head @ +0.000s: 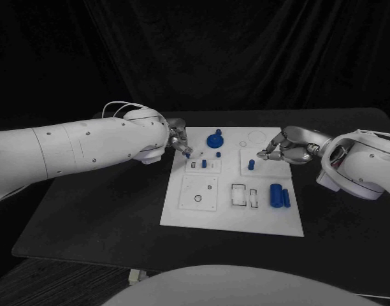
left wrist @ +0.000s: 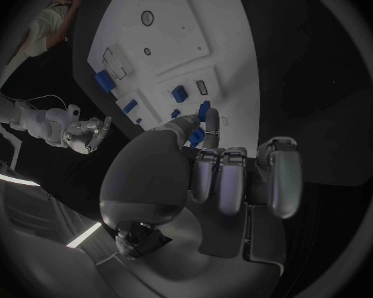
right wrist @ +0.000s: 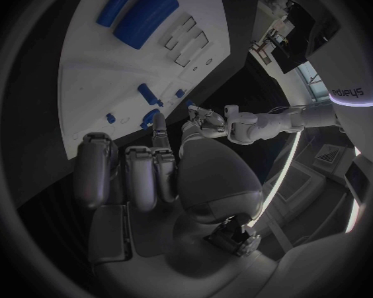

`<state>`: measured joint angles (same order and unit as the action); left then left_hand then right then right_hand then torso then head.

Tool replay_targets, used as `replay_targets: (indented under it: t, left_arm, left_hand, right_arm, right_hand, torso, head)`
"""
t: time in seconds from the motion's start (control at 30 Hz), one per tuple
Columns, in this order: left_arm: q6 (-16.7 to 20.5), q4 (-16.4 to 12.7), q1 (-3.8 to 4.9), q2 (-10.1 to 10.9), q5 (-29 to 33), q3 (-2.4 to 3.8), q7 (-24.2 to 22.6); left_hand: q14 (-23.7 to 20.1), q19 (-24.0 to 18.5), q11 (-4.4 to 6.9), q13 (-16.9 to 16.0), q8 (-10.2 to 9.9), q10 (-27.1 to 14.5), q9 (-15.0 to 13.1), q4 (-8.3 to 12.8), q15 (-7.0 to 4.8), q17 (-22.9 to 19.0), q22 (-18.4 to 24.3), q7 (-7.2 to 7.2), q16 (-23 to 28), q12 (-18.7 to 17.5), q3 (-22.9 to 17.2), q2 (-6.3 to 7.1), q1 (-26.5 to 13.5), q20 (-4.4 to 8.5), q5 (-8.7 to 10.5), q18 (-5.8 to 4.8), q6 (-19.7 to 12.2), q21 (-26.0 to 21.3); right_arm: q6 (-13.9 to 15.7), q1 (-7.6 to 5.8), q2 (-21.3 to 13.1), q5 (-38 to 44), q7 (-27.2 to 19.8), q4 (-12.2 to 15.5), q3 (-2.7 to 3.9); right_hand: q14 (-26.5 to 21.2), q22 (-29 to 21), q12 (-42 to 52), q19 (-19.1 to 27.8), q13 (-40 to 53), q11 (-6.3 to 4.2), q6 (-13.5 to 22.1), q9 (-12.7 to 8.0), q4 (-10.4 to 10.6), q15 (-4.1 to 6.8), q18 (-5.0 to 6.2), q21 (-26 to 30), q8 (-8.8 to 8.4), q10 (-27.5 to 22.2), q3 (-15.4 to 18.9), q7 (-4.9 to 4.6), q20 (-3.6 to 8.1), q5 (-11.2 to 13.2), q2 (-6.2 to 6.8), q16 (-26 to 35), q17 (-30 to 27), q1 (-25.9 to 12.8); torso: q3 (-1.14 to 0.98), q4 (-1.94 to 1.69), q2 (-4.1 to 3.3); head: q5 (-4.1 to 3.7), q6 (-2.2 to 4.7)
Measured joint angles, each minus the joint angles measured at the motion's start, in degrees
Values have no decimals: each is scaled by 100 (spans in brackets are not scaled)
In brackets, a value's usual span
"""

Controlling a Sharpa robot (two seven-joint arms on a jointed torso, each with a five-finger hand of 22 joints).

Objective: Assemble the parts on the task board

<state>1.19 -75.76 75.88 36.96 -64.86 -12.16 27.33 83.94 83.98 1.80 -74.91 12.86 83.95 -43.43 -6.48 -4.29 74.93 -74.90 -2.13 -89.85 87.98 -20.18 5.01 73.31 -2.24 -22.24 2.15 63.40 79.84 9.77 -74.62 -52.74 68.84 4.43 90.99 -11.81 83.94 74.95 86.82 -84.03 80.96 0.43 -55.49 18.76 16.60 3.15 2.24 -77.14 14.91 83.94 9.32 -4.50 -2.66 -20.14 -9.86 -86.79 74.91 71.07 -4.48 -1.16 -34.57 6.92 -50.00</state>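
Left hand (head: 178,141) hangs over the far-left corner region of the task board (head: 232,217), fingertips pointed down at the board's left edge. In the left wrist view a small blue part (left wrist: 197,137) sits pinched between thumb and a fingertip, the other fingers (left wrist: 235,179) curled in against the palm; so that hand is clamped on a part. Just ahead of its tips stand two short blue pegs (head: 203,164), one in a raised square plate, and beyond them the round-headed blue knob (head: 215,139). Right hand (head: 282,148) hovers at the board's right side, fingers drawn in with a pointed tip forward; I cannot tell whether anything is in it, none seen. Just off its fingertips stands a lone blue pin (head: 251,164); well back toward its wrist side lie two blue cylinders (head: 278,195), side by side, loose on the board. Risks, as judged: the pinch on the small part looks shallow, so any tilt on the way down could twist it and jam it at the socket mouth, or let it drop and roll off the left edge. The curled fingers pass close to the standing pegs and could knock one askew. The right hand, so near the pin, could bump it if it shifts inward.
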Motion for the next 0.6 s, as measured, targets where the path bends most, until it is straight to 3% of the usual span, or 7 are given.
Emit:
replay_targets:
  t: [0.6]
  left_arm:
    - [302,-54,-50,-2,-45,-2,158]
  left_hand:
    - [0,0,0,0,0,0,-10,-30,0,-1,0,30,0,-23,-33,23,-82,0,1,0,6,-23]
  right_arm:
    - [5,42,7,0,5,-4,0]
  right_hand:
    - [0,-1,-22,0,-34,0,0,0,-16,-1,0,0,0,0,16,0,0,0,6,0,0,-5]
  torso:
    - [-1,0,-2]
  head:
    - [10,0]
